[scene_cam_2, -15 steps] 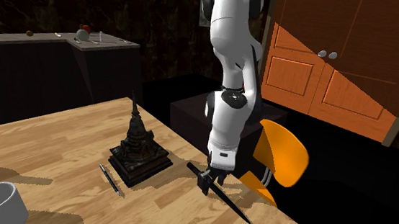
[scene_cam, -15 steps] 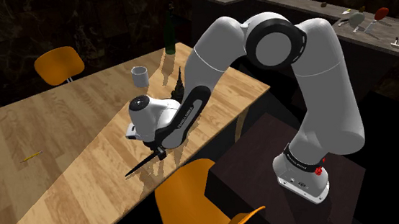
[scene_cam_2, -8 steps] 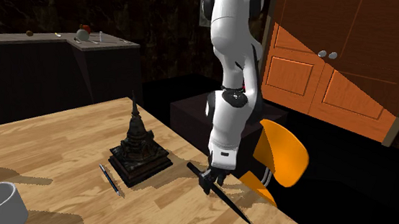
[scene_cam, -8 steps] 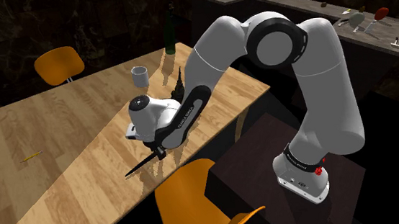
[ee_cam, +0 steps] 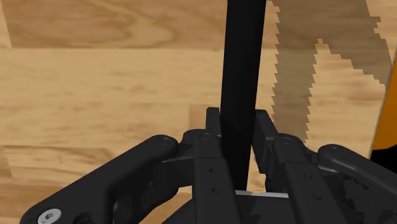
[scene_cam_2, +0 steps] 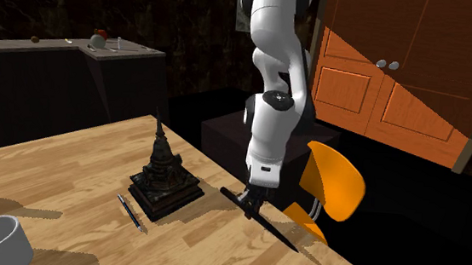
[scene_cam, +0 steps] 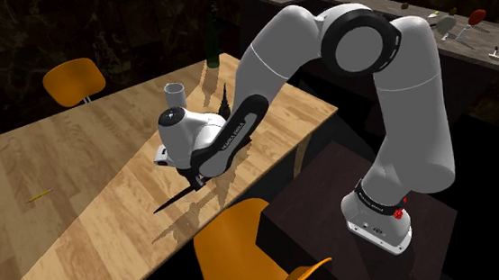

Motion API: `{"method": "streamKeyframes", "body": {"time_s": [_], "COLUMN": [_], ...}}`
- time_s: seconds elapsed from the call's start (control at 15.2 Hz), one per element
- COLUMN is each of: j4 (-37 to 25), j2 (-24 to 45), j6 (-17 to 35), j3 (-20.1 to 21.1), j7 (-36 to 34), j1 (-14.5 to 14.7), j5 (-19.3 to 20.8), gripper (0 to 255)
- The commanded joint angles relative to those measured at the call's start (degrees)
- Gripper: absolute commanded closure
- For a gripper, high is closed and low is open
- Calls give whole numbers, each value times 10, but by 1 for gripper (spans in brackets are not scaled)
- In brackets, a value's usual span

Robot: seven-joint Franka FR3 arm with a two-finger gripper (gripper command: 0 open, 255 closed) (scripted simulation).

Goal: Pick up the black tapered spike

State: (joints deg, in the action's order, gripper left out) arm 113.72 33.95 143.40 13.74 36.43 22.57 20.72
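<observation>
One spike [scene_cam: 175, 199]: black, tapered, slanted just above the wooden table [scene_cam: 80, 191] near its edge, tip lowest.
Gripper [scene_cam: 201, 183]: I see both fingers clamped near its thick end.
Chair [scene_cam: 246, 252]: orange, beside that edge.
Statuette [scene_cam_2: 164, 178]: dark, standing nearby.

The table [scene_cam: 71, 192] under me is pale wood, its grain running along the planks with a soft satin sheen. The spike [ee_cam: 243, 76] is flat matt black and smooth along its sides. My jaws are the same dull black (one bright screw head [ee_cam: 49, 216] looks like metal). My arm [scene_cam: 409, 123] wears a glossy white shell. The chair [scene_cam: 238, 253] is smooth orange, plastic by its look. The statuette [scene_cam_2: 164, 178] is dark and rough-surfaced.
</observation>
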Motion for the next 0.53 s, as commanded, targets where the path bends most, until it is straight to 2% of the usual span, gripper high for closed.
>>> {"method": "streamKeyframes", "body": {"time_s": [0.0,0.46], "j4": [6,11], "j2": [-16,-48], "j6": [-10,-36], "j3": [5,16], "j7": [3,15], "j1": [-3,-11], "j5": [-6,-20], "gripper": [255,255]}}
